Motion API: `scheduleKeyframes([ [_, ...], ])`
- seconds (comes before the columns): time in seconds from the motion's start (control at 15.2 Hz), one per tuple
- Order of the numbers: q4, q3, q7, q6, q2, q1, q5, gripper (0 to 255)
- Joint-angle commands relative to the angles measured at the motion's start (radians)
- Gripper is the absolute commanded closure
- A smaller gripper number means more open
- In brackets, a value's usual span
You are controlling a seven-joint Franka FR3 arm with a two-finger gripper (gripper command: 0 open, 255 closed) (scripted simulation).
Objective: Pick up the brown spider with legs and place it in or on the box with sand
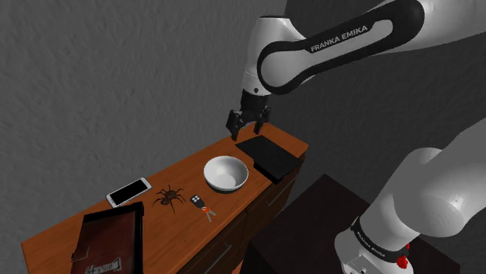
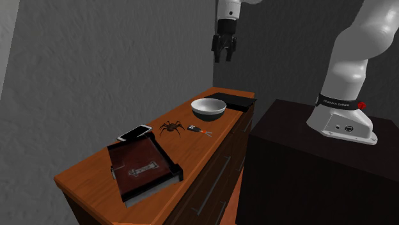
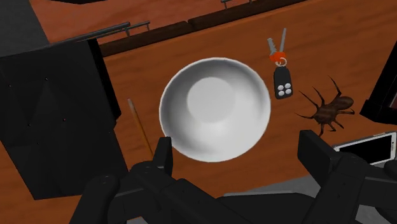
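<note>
Shoulder view: one spider, one bowl, one phone, one key fob and one box on the wooden top; the gripper hangs above a black slab. Second exterior view: spider between phone and fob, near the box. Wrist view: fingers apart over the bowl; spider brown, striped.

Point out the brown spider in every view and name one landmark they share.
Shoulder view: spider between the phone and the key fob.
Second exterior view: spider between phone and key fob.
Wrist view: spider beside the key fob, on the side away from the bowl.
Shared landmark: the white bowl.
</note>
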Motion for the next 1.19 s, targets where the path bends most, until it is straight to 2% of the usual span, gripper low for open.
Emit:
scheduleKeyframes([
  [0.0, 0.025, 0.025, 0.031, 0.045, 0.069, 0.008, -0.011, 0],
  [0.59, 0.206, 0.091, 0.196, 0.190, 0.410, 0.058, -0.143, 0],
  [1.12, 0.450, 0.071, 0.327, 0.231, 0.715, 0.160, -0.276, 0],
])
